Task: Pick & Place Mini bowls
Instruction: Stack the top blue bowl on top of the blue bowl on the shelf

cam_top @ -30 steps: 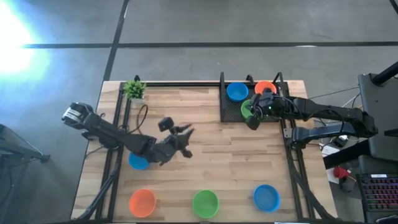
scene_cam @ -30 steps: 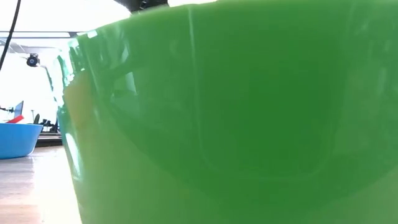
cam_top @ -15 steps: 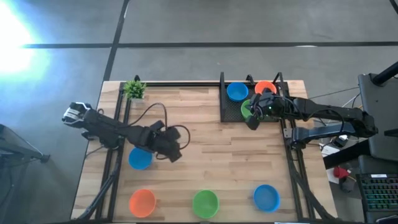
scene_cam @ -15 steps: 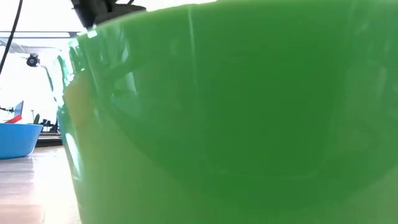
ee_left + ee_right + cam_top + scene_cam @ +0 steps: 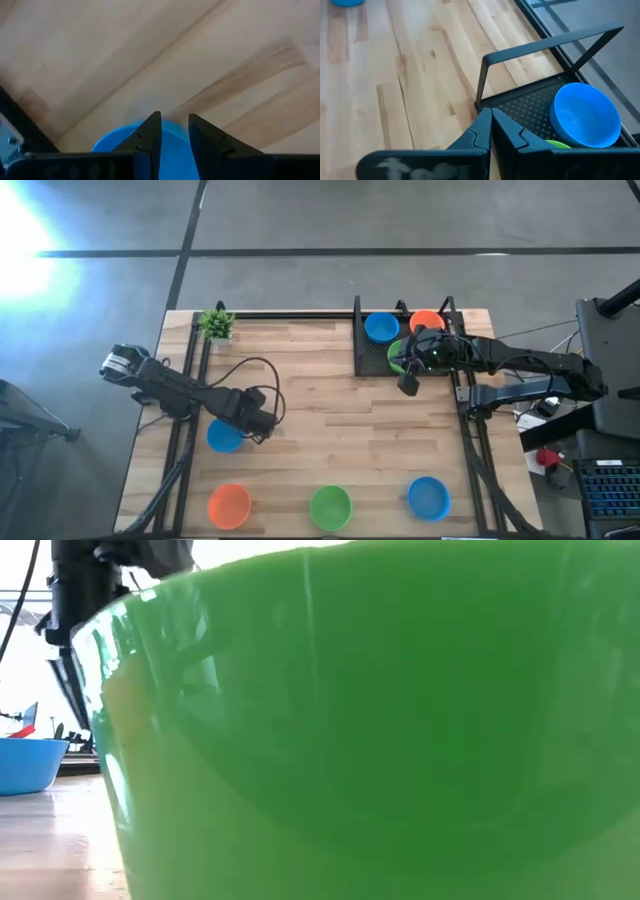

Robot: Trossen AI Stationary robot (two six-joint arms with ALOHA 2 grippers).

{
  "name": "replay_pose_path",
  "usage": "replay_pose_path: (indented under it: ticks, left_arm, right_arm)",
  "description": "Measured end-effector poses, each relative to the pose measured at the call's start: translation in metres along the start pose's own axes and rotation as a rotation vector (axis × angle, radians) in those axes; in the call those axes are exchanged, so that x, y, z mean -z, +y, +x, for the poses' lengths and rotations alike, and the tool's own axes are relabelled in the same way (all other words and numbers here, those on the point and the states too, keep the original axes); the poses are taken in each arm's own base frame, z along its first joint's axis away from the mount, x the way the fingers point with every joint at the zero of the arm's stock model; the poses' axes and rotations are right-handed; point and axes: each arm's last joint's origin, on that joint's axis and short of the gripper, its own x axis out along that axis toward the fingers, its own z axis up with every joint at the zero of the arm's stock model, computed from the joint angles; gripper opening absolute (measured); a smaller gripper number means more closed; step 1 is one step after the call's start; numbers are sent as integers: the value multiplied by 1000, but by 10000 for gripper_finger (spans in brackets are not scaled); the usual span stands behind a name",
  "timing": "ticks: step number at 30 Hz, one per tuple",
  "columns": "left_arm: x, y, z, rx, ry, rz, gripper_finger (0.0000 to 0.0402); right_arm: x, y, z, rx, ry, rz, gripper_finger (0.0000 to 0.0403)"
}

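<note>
Blue mini bowl (image 5: 224, 436) on the bench's (image 5: 330, 420) left side is sitting just under the left gripper (image 5: 262, 423), fingers slightly parted and gripping nothing, so next comes a descent onto its rim, while the right gripper (image 5: 409, 384), pressed together, is hovering beside the far tray (image 5: 362, 350).

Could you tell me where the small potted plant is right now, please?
In the high view, the potted plant stands at the table's far left corner, beyond the left gripper.

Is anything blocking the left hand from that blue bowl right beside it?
Nothing visible. The left hand hangs at the edge of the blue bowl, its fingers slightly parted above the rim, with only bare wooden table around them. The right hand waits by the black tray.
</note>
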Motion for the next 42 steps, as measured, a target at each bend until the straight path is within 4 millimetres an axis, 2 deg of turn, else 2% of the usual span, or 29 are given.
replay_pose_path:
  ticks: [5,17,29,33,37,42]
  left_arm:
    - [6,1,4,16,92,-31,92]
    - [12,-6,4,78,147,-88,92]
    - [18,-11,35,219,142,-84,90]
    - [18,-10,35,222,136,-28,67]
    - [17,-10,34,219,106,22,15]
    - [15,-12,30,216,57,79,4]
  right_arm:
    - [-2,0,0,-1,-18,-2,8]
    - [-3,0,0,6,-27,-23,8]
    - [-3,0,0,7,-29,-26,8]
    - [-3,0,0,7,-29,-25,8]
    - [-3,0,0,7,-30,-24,8]
    - [-7,0,0,5,-73,-19,8]
